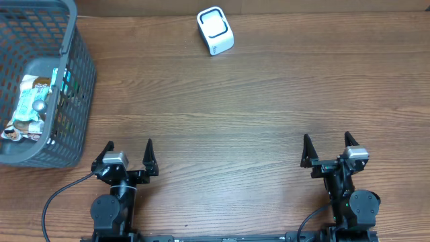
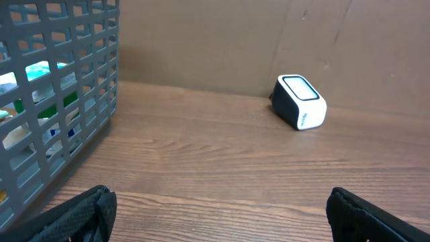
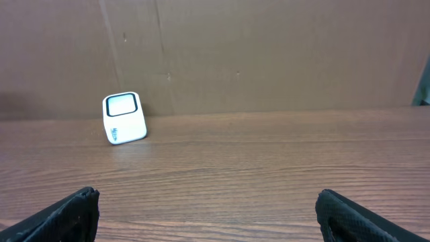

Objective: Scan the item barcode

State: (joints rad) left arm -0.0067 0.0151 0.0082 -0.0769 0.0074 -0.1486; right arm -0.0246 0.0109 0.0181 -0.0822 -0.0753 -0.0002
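Grey basket (image 1: 79,87) — cut off — half-hides packaged items (image 1: 30,101).

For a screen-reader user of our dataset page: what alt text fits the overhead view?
The left gripper and right gripper sit open and empty at the near edge of a wooden table. A white barcode scanner sits at the far edge; a grey mesh basket holding packaged items stands at the far left.

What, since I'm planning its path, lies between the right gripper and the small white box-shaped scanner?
Nothing: bare brown wooden table runs from the right gripper to the white scanner, as overhead and right wrist views show.
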